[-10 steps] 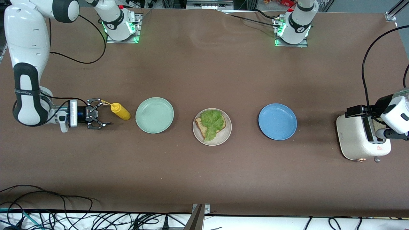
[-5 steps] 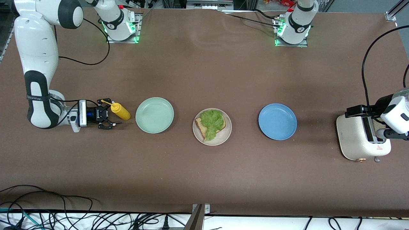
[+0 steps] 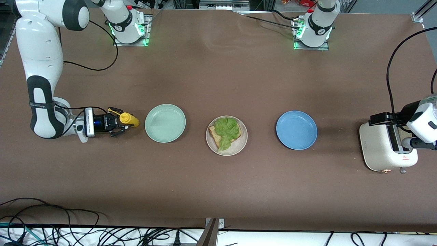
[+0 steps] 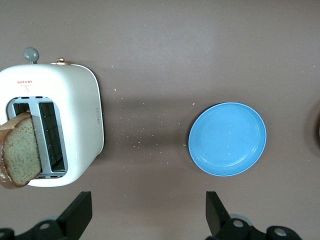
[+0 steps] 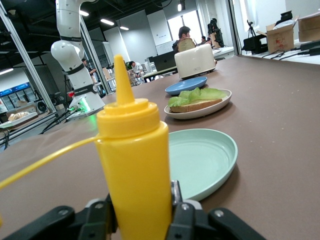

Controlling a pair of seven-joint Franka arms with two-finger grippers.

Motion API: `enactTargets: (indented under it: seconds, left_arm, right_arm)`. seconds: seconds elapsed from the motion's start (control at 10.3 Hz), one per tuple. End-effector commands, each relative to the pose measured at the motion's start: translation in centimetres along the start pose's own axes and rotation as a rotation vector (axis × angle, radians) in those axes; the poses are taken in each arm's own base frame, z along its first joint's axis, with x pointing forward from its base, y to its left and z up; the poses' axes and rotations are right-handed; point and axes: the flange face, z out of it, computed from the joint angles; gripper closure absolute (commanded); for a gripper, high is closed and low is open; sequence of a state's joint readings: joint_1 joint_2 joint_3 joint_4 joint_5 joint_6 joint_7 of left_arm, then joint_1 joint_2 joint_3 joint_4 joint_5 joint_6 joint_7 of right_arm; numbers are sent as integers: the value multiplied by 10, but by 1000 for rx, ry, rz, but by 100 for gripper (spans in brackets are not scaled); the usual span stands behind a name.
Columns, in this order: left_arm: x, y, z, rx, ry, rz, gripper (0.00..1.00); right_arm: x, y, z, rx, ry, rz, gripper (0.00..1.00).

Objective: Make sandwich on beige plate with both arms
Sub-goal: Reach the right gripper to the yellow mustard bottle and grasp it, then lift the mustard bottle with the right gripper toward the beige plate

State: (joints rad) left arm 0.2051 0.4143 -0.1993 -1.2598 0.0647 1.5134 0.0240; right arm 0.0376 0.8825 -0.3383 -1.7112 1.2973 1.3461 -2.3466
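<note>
You only get the tips of the left gripper [image 4: 145, 220] at six o'clock in the left wrist view, its body cut off by the edge; in the front view the wrist at three o'clock runs out of frame above the toaster [image 3: 387, 147]. The bread slice [image 4: 20, 157] in the toaster slot is clipped at nine o'clock, its lower part hidden inside. The yellow bottle [image 5: 135, 165] loses its base at six o'clock, between the right gripper [image 5: 142, 217] fingers. Lettuce [image 3: 226, 131] covers most of the bread on the beige plate [image 3: 239, 145]
</note>
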Motion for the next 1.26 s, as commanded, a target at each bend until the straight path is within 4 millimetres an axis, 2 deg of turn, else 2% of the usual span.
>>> enactTargets:
  seconds: [0.0,0.1,0.29,0.49,0.68,0.87,0.97,1.17]
  left_arm:
    - [-2,-1,-2,25,1,17,0]
    - [-2,-1,-2,25,1,17,0]
    - [-2,-1,-2,25,1,17,0]
    - [-2,-1,-2,25,1,17,0]
    - [-2,-1,-2,25,1,17,0]
    - [-2,-1,-2,25,1,16,0]
    - [-2,-1,-2,25,1,17,0]
    - [-2,-1,-2,25,1,17,0]
  right_arm:
    - [12,4,-1,0,13,87,100]
    - [19,5,0,-2,6,134,100]
    - [47,14,2,-2,-34,204,100]
    - [91,22,0,9,-114,263,100]
    - [149,35,3,34,-288,280,100]
    - [187,43,24,42,-402,304,100]
    - [212,50,42,29,-506,302,100]
    - [239,56,94,-16,-691,311,100]
